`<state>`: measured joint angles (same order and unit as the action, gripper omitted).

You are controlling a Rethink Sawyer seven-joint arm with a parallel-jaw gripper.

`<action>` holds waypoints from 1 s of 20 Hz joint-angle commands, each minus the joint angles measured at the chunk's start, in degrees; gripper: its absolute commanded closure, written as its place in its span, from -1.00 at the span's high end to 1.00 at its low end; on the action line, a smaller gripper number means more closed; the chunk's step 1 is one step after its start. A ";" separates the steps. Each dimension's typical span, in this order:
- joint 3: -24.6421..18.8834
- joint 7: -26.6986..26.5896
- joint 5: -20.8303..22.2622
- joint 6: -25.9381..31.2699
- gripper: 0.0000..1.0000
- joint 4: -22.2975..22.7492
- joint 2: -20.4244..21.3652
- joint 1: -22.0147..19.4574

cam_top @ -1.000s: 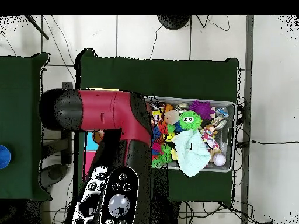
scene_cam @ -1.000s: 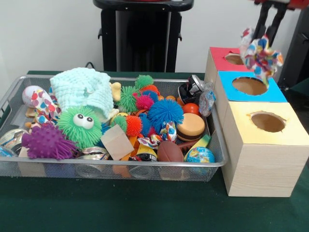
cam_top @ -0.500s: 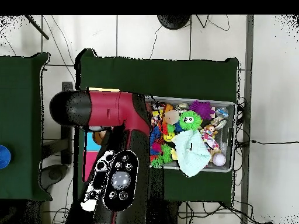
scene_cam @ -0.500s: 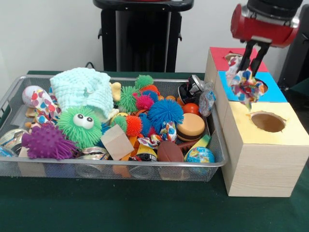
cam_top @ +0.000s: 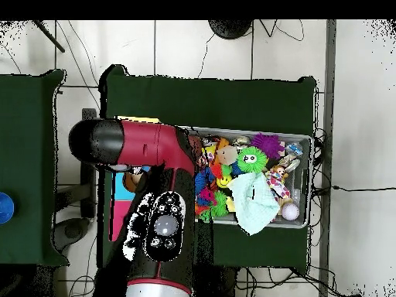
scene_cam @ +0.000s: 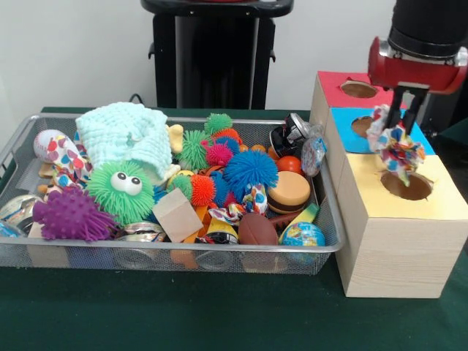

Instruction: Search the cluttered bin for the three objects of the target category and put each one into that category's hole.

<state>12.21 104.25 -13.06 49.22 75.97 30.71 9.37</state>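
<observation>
From the front, the gripper [scene_cam: 404, 123] had shifted from the blue box's hole to just above the yellow box's hole [scene_cam: 406, 186], clamped on the multicoloured bow [scene_cam: 395, 145]. The wire bin [scene_cam: 322, 241] stood beside the boxes, crammed with toys. From overhead, the arm [cam_top: 147, 155] hid the gripper and part of the boxes.

You have a plain pale wall [scene_cam: 80, 51] behind the table [scene_cam: 183, 314] with its dark green cloth, and from above you see a light tiled floor [cam_top: 356, 116] crossed by thin black cables [cam_top: 271, 31], with a second green-covered table [cam_top: 27, 155] just beside it.
</observation>
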 commanded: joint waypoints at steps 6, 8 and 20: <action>-8.14 12.17 -6.74 -9.01 -1.00 7.81 -2.60 -1.43; -8.29 11.98 -7.05 -10.76 -1.00 8.26 -2.76 -1.32; -6.66 11.37 -5.82 -15.68 -1.00 6.99 -4.37 -0.54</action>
<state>9.42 104.25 -18.38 36.85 78.42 29.91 9.37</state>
